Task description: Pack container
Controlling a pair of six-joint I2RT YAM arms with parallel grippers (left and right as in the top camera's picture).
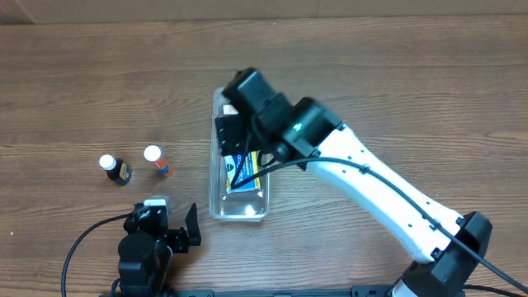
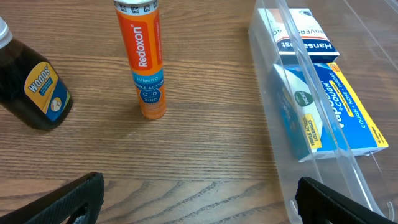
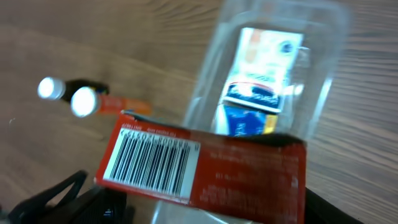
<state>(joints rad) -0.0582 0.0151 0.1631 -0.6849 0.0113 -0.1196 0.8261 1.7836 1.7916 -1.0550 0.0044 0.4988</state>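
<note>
The clear plastic container [image 1: 218, 203] lies lengthwise mid-table and holds a blue-and-yellow cough box [image 1: 243, 172] and a white plaster box [image 2: 301, 37]. It also shows in the left wrist view [image 2: 268, 93] and the right wrist view [image 3: 208, 87]. My right gripper [image 1: 239, 124] hovers over its far end, letting go of a red box with a barcode [image 3: 205, 168]. My left gripper [image 1: 165, 221] is open and empty near the front edge, left of the container. Its open jaws [image 2: 199, 205] frame bare wood.
An orange Redoxon tube [image 1: 157, 159] and a dark Woods bottle [image 1: 115, 169] stand upright left of the container. They also show in the left wrist view, the tube [image 2: 144, 59] and the bottle [image 2: 34, 87]. The right arm crosses the table from the front right.
</note>
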